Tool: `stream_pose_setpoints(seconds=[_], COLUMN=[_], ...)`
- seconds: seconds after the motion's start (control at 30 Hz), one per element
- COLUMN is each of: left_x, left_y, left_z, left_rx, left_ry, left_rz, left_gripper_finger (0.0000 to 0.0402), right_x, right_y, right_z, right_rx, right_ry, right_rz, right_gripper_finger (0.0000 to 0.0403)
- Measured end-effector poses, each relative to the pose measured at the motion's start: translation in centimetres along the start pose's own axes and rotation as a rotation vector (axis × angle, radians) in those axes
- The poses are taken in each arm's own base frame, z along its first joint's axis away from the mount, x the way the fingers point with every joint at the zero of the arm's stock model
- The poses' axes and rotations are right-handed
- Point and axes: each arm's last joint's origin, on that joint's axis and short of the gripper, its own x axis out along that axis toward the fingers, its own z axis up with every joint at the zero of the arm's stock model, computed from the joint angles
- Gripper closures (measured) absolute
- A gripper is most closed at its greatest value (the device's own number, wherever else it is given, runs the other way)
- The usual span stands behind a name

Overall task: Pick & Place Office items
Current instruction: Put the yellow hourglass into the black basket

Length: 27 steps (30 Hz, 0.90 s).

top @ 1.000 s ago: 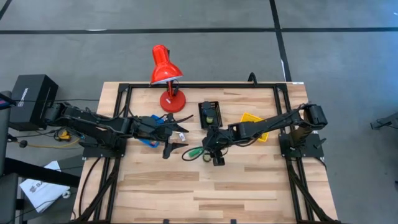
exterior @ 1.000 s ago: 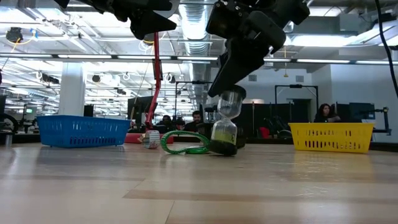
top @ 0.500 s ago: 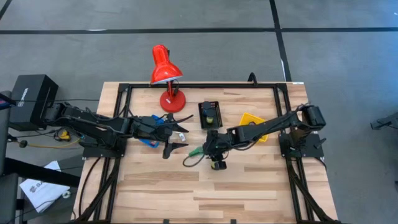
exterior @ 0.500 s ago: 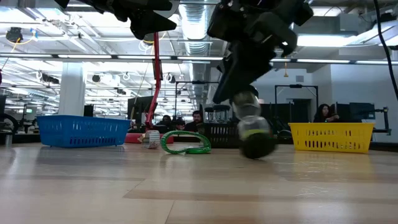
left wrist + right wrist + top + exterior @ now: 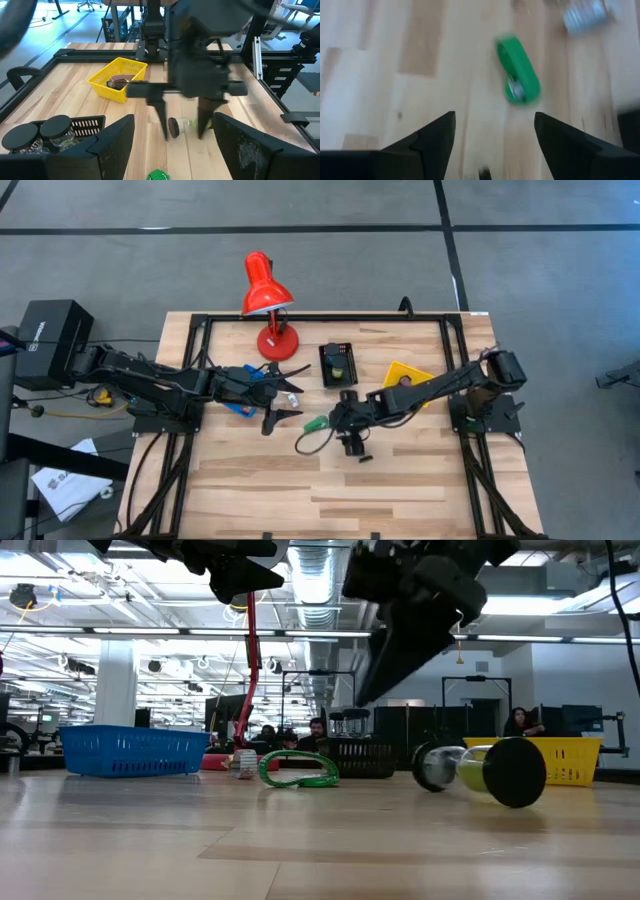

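— Hourglass (image 5: 478,769)?
— Lying on its side on the desk (image 5: 400,490), black end caps and yellow-green sand showing, just beside the right jaws (image 5: 347,442), untouched.
— State of those right jaws?
— Spread open, empty, hanging over mid-desk above a green carabiner (image 5: 518,76).
— And the left jaws (image 5: 283,402)?
— Open too, empty, poised above the desk beside the blue bin (image 5: 133,751).
— Other surroundings?
— Black bin (image 5: 337,363) behind, yellow bin (image 5: 407,375) to the right, red lamp (image 5: 268,298) at the far edge.

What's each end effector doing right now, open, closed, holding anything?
Left end effector: open, empty, above the wooden table.
Right end effector: open, empty, above the toppled clear black-capped hourglass.
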Motion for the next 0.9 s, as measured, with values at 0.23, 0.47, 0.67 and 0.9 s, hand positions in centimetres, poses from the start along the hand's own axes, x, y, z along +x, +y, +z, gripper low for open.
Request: stream_pose_setpoints(seconds=[0.23,0.47,0.67,0.9], left_x=[0.0,0.0,0.0,0.0], left_y=[0.0,0.0,0.0,0.0], left_z=[0.0,0.0,0.0,0.0], left_rx=[0.000,0.000,-0.022,-0.026], left_ry=[0.000,-0.001,-0.002,-0.005], left_rz=[0.000,0.000,0.000,-0.001], left_gripper_finger=[0.0137,0.0137,0.0137,0.0137], right_x=[-2.2,-2.5,-2.4,-2.2], right_y=[-0.7,-0.4,0.6,2.3], right_z=[-0.6,-1.3,-0.9,-1.2], right_rx=[0.417,0.569,0.727,0.822], right_ry=[0.292,0.367,0.310,0.320], right_rz=[-0.056,-0.085,-0.080,-0.097], right_gripper_finger=[0.0144,0.0144,0.0144,0.0144])
